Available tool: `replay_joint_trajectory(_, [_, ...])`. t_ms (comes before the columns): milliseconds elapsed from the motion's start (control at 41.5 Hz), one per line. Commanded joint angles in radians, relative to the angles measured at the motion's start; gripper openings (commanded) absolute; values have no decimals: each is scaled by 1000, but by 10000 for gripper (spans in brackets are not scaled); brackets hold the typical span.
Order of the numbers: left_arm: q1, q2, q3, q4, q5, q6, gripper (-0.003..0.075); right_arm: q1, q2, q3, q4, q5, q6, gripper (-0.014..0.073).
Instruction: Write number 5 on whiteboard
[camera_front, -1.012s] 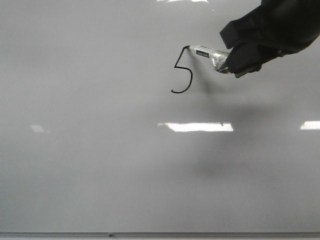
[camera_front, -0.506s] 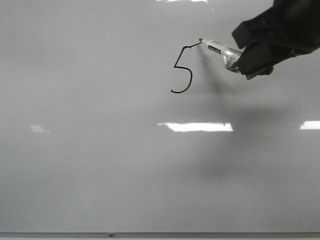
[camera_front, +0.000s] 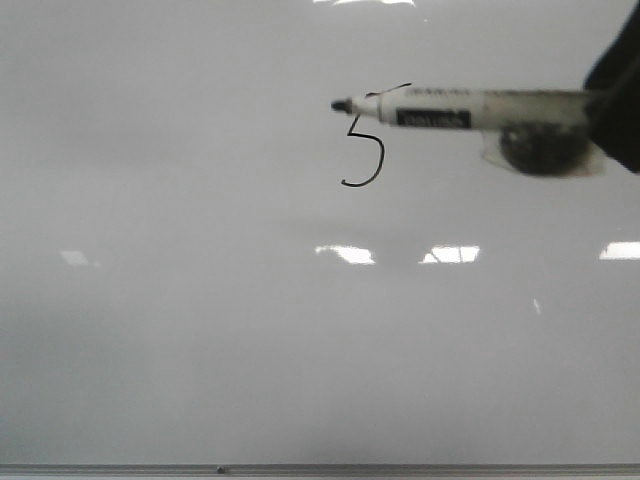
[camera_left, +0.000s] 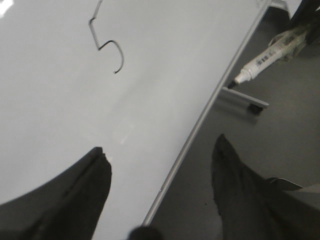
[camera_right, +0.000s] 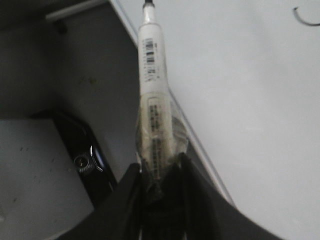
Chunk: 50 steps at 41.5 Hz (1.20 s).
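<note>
A marker (camera_right: 151, 75) is being clamped between the fingers (camera_right: 125, 205) of the right gripper (camera_right: 159, 192), its white barrel reaching straight out ahead of them and its black tip pointing away. In the front view the marker (camera_front: 455, 106) is being held level in front of the board (camera_front: 200, 330), the tip lying beside the top of the 5 (camera_front: 365, 148), with the gripper (camera_front: 618, 100) only partly being shown at the frame edge. Whether the tip is touching the board cannot be told. The 5 (camera_left: 106, 45) is being seen well ahead of the left gripper (camera_left: 160, 200), whose fingers (camera_left: 80, 195) are being kept wide apart with nothing between them. The board's metal edge (camera_left: 200, 120) is being framed between those fingers.
</note>
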Motion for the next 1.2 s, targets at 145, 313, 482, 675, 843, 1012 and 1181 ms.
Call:
replay_joint_trajectory(145, [-126, 83, -33, -123, -54, 120, 431, 10, -19, -27, 3, 44, -35, -69])
replay_joint_trajectory(313, [-298, 169, -36, -88, -165, 120, 431, 10, -19, -27, 4, 37, -35, -69])
replay_joint_trajectory(482, [-416, 264, -67, -52, -207, 120, 431, 10, -19, -27, 4, 37, -35, -69])
replay_joint_trajectory(675, [-484, 366, -121, -48, -207, 120, 431, 10, -19, -27, 4, 34, -35, -69])
replay_joint_trajectory(843, [-515, 434, -139, -30, -213, 120, 430, 10, -19, -26, 4, 22, -35, -69])
replay_joint_trajectory(1012, [-515, 467, -139, -23, -213, 120, 429, 10, -19, -26, 4, 11, -35, -69])
replay_joint_trajectory(1181, [-515, 470, -139, -20, -221, 120, 335, 10, -19, -26, 4, 11, -35, -69])
